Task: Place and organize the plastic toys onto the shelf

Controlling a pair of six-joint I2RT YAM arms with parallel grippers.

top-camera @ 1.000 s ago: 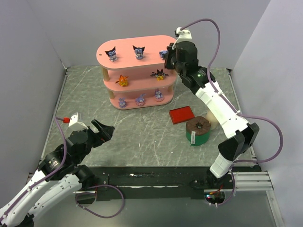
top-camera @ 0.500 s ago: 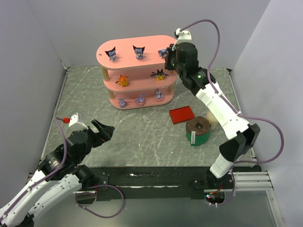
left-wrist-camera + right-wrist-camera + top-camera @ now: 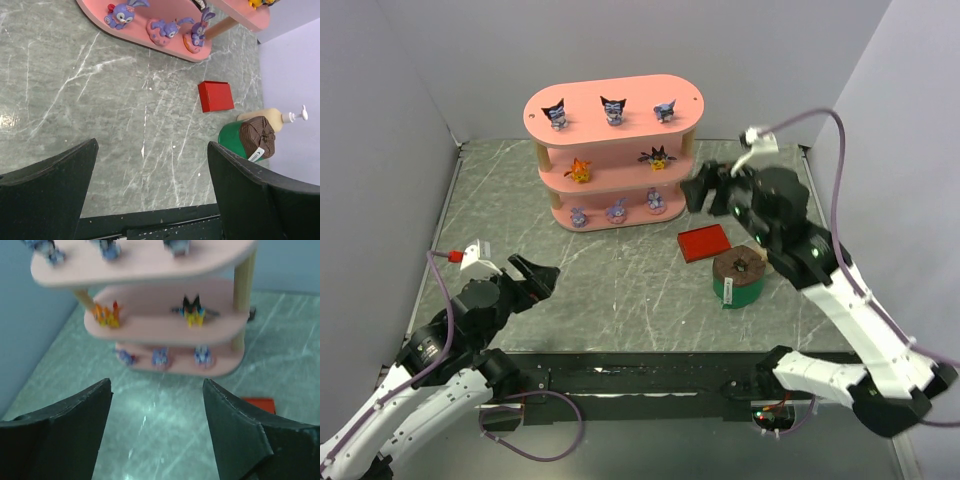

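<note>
Robotics lab test cell. A marbled grey table (image 3: 620, 275) was boxed in by plain lilac wall panels (image 3: 380, 150). The left arm (image 3: 420, 385) and right arm (image 3: 840, 290) sat bolted to a black base bar (image 3: 640, 385), with purple cables (image 3: 820, 113) looping loose. The staged props noted were a pink shelf (image 3: 620, 100) with figurines, a red box, a green cylinder and a pump bottle.

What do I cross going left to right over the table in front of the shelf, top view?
In order: left claw → red box → green cylinder. The right claw overlaps the box's span, so it is left out.
</note>
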